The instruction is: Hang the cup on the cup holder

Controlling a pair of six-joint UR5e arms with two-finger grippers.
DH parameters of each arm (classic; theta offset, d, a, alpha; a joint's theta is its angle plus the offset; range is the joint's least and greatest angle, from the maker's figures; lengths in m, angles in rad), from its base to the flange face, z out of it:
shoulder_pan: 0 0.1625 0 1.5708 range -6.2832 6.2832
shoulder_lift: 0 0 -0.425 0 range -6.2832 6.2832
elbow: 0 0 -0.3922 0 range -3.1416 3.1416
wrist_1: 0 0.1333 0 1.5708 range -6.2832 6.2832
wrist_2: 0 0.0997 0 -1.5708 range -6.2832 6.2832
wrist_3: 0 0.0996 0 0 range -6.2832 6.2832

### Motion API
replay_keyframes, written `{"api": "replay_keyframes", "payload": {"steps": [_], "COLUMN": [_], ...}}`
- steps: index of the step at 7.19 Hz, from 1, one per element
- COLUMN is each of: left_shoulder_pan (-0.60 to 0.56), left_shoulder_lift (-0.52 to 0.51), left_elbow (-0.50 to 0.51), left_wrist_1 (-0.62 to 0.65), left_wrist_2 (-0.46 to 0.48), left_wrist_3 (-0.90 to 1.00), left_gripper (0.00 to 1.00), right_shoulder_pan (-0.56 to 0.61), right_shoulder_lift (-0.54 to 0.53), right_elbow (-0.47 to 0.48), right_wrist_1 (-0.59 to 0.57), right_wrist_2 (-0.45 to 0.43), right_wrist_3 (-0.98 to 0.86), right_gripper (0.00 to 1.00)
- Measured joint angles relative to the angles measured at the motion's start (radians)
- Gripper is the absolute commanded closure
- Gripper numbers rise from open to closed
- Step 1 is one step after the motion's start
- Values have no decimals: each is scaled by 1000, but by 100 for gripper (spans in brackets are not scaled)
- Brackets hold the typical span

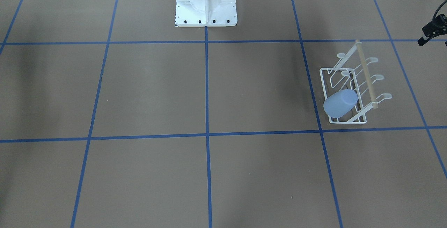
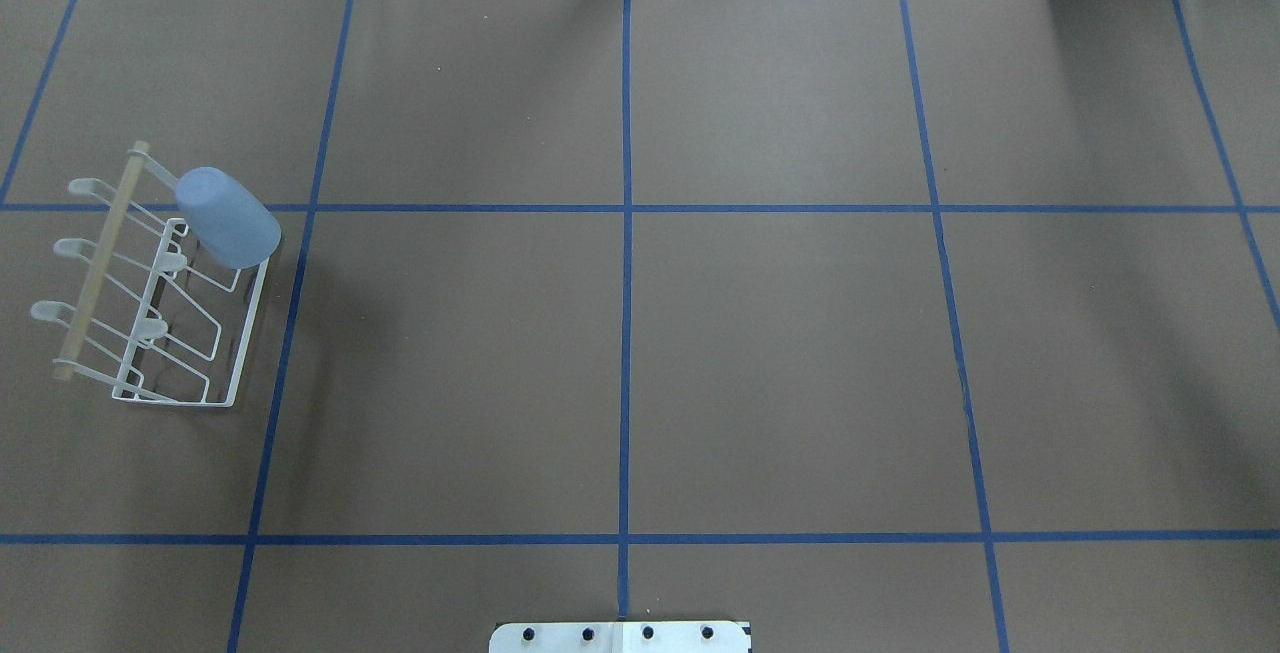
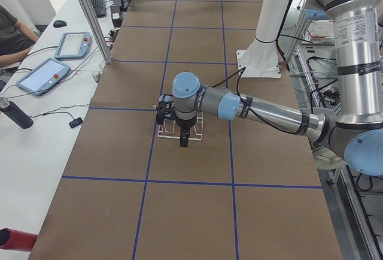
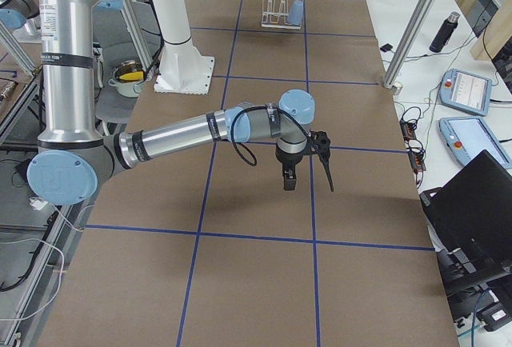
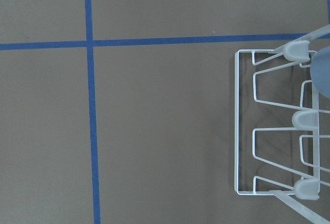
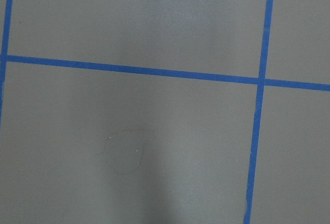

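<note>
The pale blue cup (image 1: pixel 340 103) sits tilted over an end prong of the white wire cup holder (image 1: pixel 366 73), clear of the table. Both also show in the overhead view, cup (image 2: pixel 228 217) and cup holder (image 2: pixel 96 263), and small in the exterior right view (image 4: pixel 297 11). The left wrist view shows the cup holder's base frame (image 5: pixel 237 126) and a sliver of the cup (image 5: pixel 323 74). My left gripper (image 3: pixel 184 138) hangs above the cup holder, touching nothing; it is wide open. My right gripper (image 4: pixel 288 179) hangs over bare table far from the cup; it is wide open too.
The brown table is marked with blue tape lines (image 2: pixel 626 233). The white robot pedestal (image 1: pixel 205 1) stands at the robot's side of the table. Tablets (image 3: pixel 46 74) and a dark bottle (image 3: pixel 15 113) lie on the side bench beyond the table edge.
</note>
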Motion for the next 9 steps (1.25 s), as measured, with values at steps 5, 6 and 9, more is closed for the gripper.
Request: {"api": "replay_keyframes", "payload": {"steps": [5,6,9], "left_shoulder_pan": [-1,-1,-1], "left_shoulder_lift": [-3,-3,-2], "left_elbow": [-1,-1,0], "left_wrist_1": [0,0,-2], "left_wrist_2": [-5,-6,-7], "left_wrist_3": [-2,-2,-2], "left_gripper": [2,2,2], "right_shoulder_pan": [-1,-1,-1], "right_shoulder_lift": [0,1,0], "right_elbow": [5,4,1], "right_wrist_1": [0,0,0], "right_wrist_2": [0,0,0], "right_wrist_3": [20,24,26], "right_gripper": [0,0,0]}}
